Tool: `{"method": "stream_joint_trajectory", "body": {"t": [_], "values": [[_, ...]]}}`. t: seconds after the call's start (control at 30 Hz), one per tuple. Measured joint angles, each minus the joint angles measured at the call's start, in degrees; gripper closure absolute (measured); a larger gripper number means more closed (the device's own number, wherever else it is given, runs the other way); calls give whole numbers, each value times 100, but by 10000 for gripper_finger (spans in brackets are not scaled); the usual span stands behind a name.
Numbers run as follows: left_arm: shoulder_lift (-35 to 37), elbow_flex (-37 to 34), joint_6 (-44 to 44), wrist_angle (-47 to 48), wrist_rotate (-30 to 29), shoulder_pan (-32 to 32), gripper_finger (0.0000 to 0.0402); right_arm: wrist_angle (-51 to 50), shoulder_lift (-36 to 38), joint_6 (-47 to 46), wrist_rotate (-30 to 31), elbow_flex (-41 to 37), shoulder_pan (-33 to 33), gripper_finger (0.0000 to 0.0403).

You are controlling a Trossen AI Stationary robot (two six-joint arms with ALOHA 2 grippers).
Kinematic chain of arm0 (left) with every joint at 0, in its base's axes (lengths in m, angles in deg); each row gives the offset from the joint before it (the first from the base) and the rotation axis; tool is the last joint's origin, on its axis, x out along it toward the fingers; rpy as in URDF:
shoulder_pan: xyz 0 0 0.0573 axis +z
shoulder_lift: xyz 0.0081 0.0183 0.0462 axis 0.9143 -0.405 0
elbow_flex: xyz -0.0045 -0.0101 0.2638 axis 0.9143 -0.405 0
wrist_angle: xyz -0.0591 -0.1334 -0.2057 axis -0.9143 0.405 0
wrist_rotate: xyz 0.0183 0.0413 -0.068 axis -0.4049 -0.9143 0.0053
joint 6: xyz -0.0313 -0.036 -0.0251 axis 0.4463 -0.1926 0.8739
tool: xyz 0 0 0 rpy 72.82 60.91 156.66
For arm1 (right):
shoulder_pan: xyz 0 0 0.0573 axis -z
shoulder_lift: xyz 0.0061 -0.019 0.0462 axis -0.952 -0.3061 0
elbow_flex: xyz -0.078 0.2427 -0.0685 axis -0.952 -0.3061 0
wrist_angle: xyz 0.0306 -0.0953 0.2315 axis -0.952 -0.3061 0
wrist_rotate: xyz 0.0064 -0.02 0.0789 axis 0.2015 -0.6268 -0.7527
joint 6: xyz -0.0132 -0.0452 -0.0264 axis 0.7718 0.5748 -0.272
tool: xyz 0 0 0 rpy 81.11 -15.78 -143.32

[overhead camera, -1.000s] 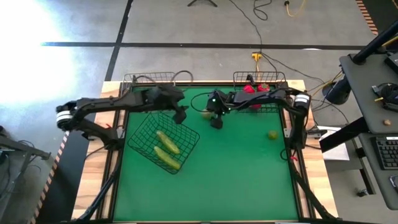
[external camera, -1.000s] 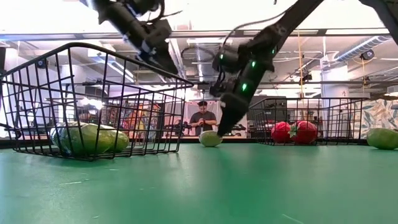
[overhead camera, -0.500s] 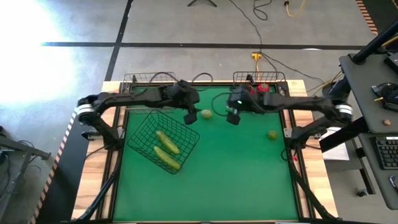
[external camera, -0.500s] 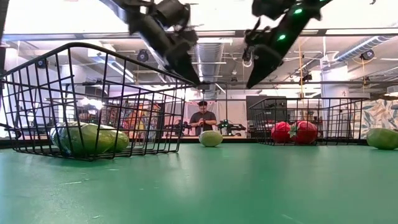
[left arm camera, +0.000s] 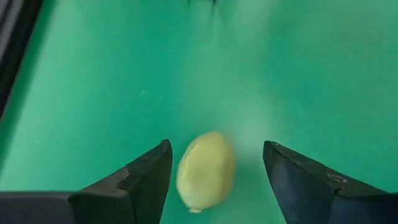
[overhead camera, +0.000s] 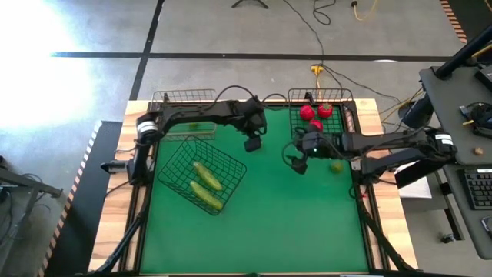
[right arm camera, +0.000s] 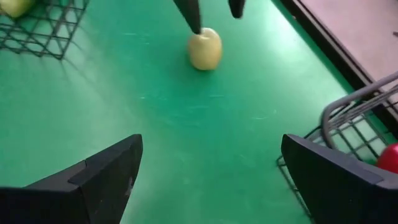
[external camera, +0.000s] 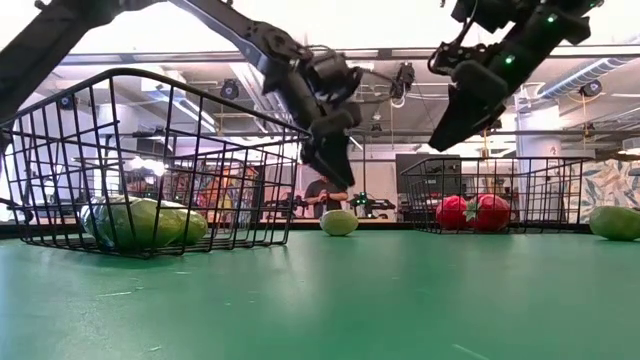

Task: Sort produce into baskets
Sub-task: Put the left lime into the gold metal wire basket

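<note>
A yellow-green lime (overhead camera: 256,139) lies on the green mat near the far edge. My left gripper (overhead camera: 252,143) hangs open just above it, and the lime (left arm camera: 205,171) shows between its fingers, untouched. In the low view the lime (external camera: 339,222) lies below the left gripper (external camera: 332,178). My right gripper (overhead camera: 299,163) is open and empty, raised to the right of the lime (right arm camera: 205,48). Two cucumbers (overhead camera: 204,183) lie in the black basket (overhead camera: 231,165). Three tomatoes (overhead camera: 315,115) lie in the far right basket (overhead camera: 346,96).
A second lime (overhead camera: 337,165) lies on the mat near the right edge. A third basket (overhead camera: 173,98) stands at the far left, with a lime (right arm camera: 12,5) inside it. The near third of the mat (overhead camera: 292,223) is bare. A person (external camera: 322,190) stands beyond the table.
My left gripper has gone toward the table's right edge and down, and now hangs over the lime. My right gripper has risen from beside the lime and gone toward the right and near edges. The lime has stayed in place.
</note>
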Motion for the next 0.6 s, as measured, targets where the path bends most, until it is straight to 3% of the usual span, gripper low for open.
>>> {"method": "stream_joint_trajectory", "body": {"t": [0.33, 0.6], "values": [[-323, -83, -438, -18, 103, 56, 105, 247, 0, 58, 5, 0, -78, 26], [-524, -83, -592, -47, -32, 67, 95, 277, 0, 51, 6, -2, -80, 26]]}}
